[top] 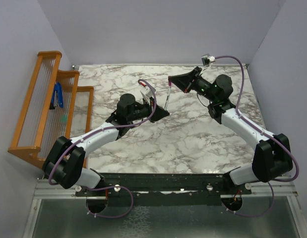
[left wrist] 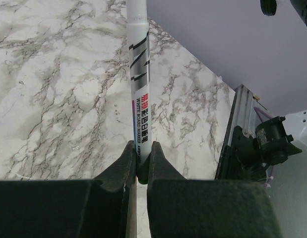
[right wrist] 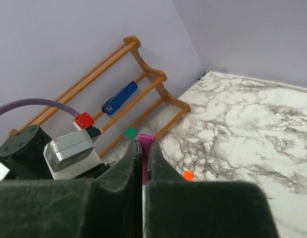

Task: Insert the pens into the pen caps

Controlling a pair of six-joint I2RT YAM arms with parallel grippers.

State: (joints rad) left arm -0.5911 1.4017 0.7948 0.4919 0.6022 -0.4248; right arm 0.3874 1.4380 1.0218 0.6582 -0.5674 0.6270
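My left gripper (top: 162, 112) (left wrist: 139, 154) is shut on the lower end of a thin pale pen (left wrist: 140, 94) printed "WHITE BOARD MARKER". In the top view the pen (top: 167, 96) slants up to my right gripper (top: 172, 81) above the table's middle. My right gripper (right wrist: 144, 151) is shut on the magenta-purple cap (right wrist: 146, 140). A pale shaft shows just below the cap between the fingers; I cannot tell how deep the pen sits. A stubby orange cap (right wrist: 188, 175) lies on the marble. The other pens and the pale pink cap are out of view.
A wooden rack (top: 49, 99) stands along the left wall and holds a blue-handled tool (top: 58, 95) (right wrist: 119, 97) and a small green piece (right wrist: 130, 133). The marble table (top: 193, 144) ends at a black rail near the arm bases.
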